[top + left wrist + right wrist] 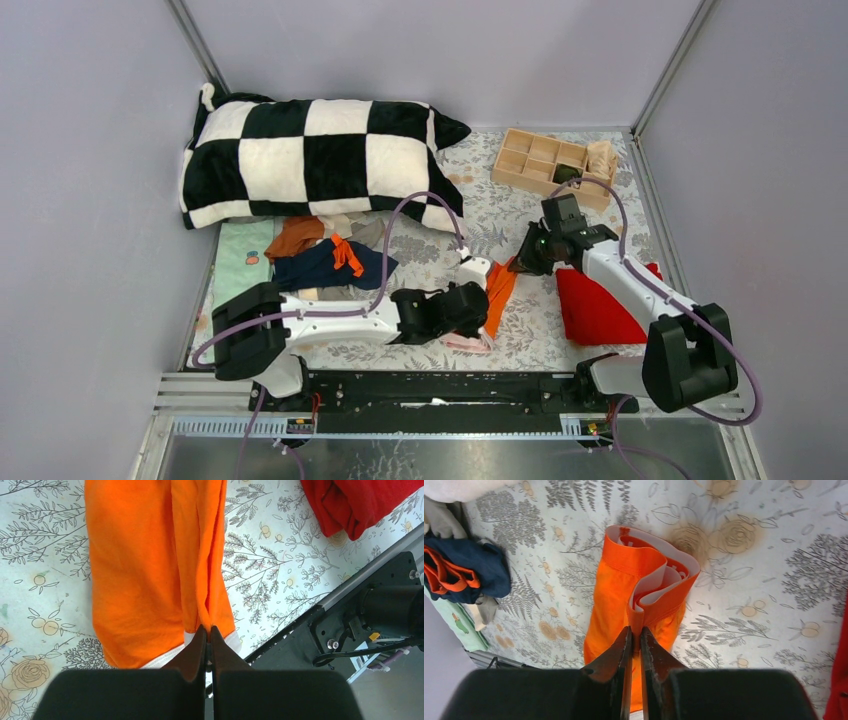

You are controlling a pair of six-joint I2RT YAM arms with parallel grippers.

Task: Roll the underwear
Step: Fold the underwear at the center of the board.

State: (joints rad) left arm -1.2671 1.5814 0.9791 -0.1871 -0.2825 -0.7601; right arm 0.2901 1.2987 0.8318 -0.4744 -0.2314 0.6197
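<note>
The orange underwear (150, 570) is held stretched above the flowered surface (280, 570) between both arms. The left gripper (207, 630) is pressed together on a fold at its white-edged end, an end the top view hides. The right gripper (635, 630) pinches the folded waistband, whose lettering is unreadable. The red cloth (360, 505) and the near rail (350, 587) lie close by.

The pillow (320, 155) lies at the back left of the counter (500, 225), the divided box (540, 187) at the back right. A heap of underwear (325, 260) sits before the pillow. A single brief (499, 290) is held up mid-counter between the left pincer (208, 630), nearer, and the right pincer (636, 632), farther. The large cloth (595, 305) is right of it.
</note>
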